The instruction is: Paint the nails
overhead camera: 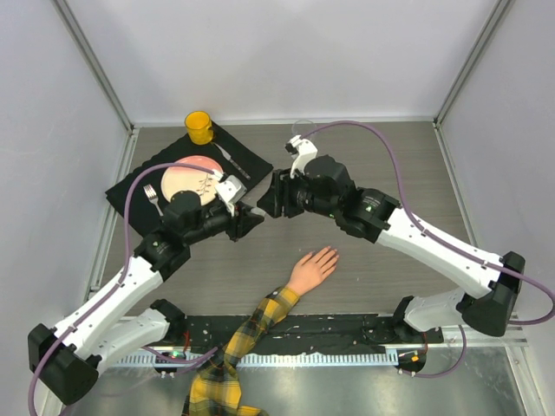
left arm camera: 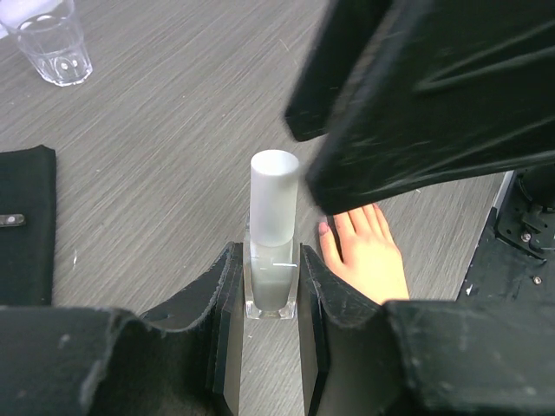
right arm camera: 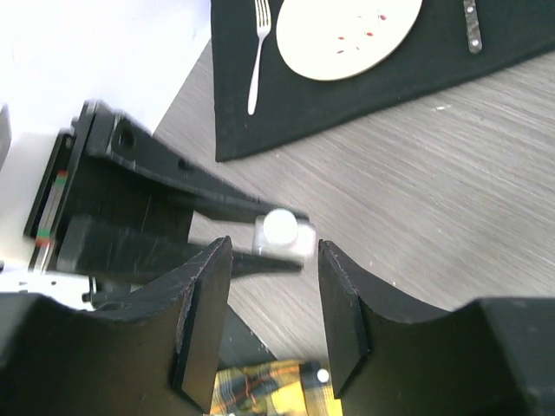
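While the grey table point(overhead camera: 390, 156) carries the mannequin hand point(overhead camera: 310, 270) flat near its front edge, the left gripper point(overhead camera: 254, 214) is clenched on a small clear bottle point(left arm camera: 272, 282). The right gripper point(right arm camera: 269, 251) is spread wide either side of the white cap point(left arm camera: 274, 195), not touching it. The nails point(left arm camera: 323, 229) sit on the outstretched fingertips, just beside the bottle in the left wrist view.

We see a grey wood-grain table point(overhead camera: 390, 156) with a black mat point(overhead camera: 250, 161) lying at an angle on its far left part. On the mat sits a round pale plate point(overhead camera: 182, 178) dotted with small red specks. A fork point(overhead camera: 153, 198) lies on one side of it and a knife point(overhead camera: 227, 156) on the other. A yellow cup point(overhead camera: 199, 127) stands at the mat's far corner. We also find an empty clear glass point(left arm camera: 54, 43) on the bare table and a small clear bottle point(left arm camera: 270, 282), upright, with a white cap point(left arm camera: 274, 195).
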